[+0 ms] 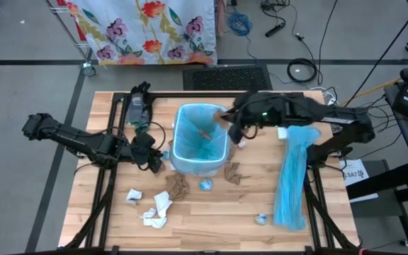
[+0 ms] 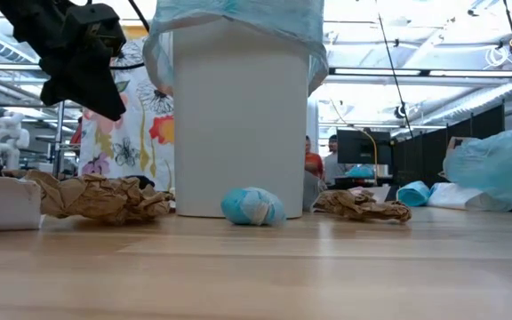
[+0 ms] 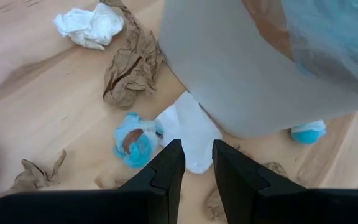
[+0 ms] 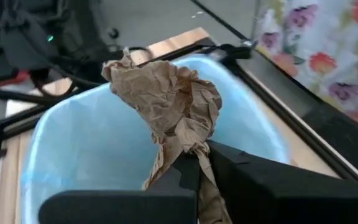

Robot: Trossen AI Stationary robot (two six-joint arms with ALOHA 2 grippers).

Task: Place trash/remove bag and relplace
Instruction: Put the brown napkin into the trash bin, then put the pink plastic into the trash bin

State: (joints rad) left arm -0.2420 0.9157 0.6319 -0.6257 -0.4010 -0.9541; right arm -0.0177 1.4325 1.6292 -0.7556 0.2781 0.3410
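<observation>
While the right gripper [image 4: 199, 163] hangs over the far right rim of the bin [image 1: 198, 166], its fingers are clamped on a wad of brown paper [image 4: 169, 106], a deeply creased, crumpled sheet that bulges above the fingertips and trails a thin twisted tail below them. Beneath it lies the pale blue bag [image 4: 98, 143] that lines the white bin, with a brown scrap already inside in the high view.

The left gripper [image 3: 197, 163] hovers beside the bin's left wall, its fingers a narrow gap apart and holding nothing.

The rest of the trash is scattered on the desk [image 1: 331, 227] in front of the bin and on either side of it. A brown wad [image 1: 178, 185] lies just before the bin's near left corner, another brown wad [image 1: 232, 172] by its near right corner, and a small blue ball [image 1: 206, 185] between them. Two white tissue wads [image 1: 156, 210] sit nearer the desk's front edge, left of centre, and a tiny pale scrap [image 1: 261, 219] lies toward the front right. A long light-blue plastic strip [image 1: 291, 177] stretches along the desk's right side.
</observation>
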